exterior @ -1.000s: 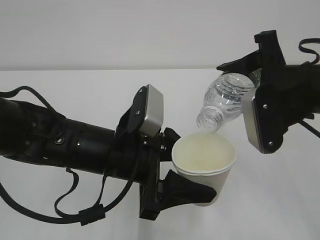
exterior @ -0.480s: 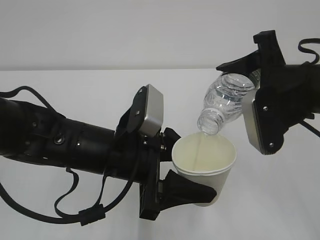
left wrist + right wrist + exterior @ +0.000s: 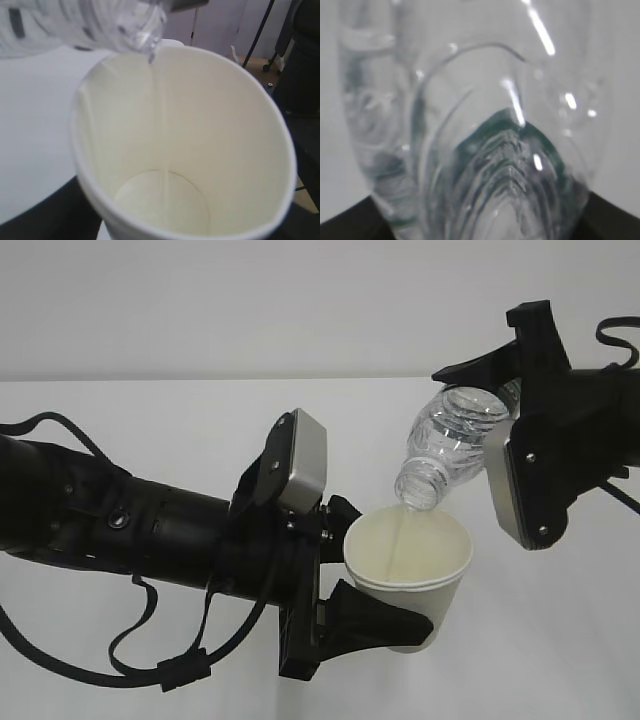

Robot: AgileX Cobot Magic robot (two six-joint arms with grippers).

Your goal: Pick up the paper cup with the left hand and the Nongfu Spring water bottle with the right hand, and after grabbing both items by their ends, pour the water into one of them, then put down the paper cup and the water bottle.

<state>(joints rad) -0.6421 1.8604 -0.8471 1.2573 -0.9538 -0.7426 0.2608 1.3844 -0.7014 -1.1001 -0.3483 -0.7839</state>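
Observation:
My left gripper (image 3: 385, 575) is shut on the white paper cup (image 3: 410, 565), one black finger on each side of its wall, and holds it upright above the table. My right gripper (image 3: 503, 405) is shut on the base end of the Nongfu Spring water bottle (image 3: 450, 435), tilted neck-down over the cup's rim. A thin stream of water (image 3: 403, 525) runs from the neck into the cup. In the left wrist view the cup's cream inside (image 3: 200, 130) fills the frame, with the bottle neck (image 3: 145, 37) above it. The right wrist view shows only the clear ribbed bottle (image 3: 485, 145) close up.
Under both arms lies the white table (image 3: 120, 420), with a plain white wall behind it. Beyond the table's edge, the left wrist view shows a dark chair (image 3: 306, 60) and a stand leg (image 3: 260, 35).
The bottle's neck has dipped slightly lower, and a thin stream of water now falls into the cup. Both arms otherwise hold still.

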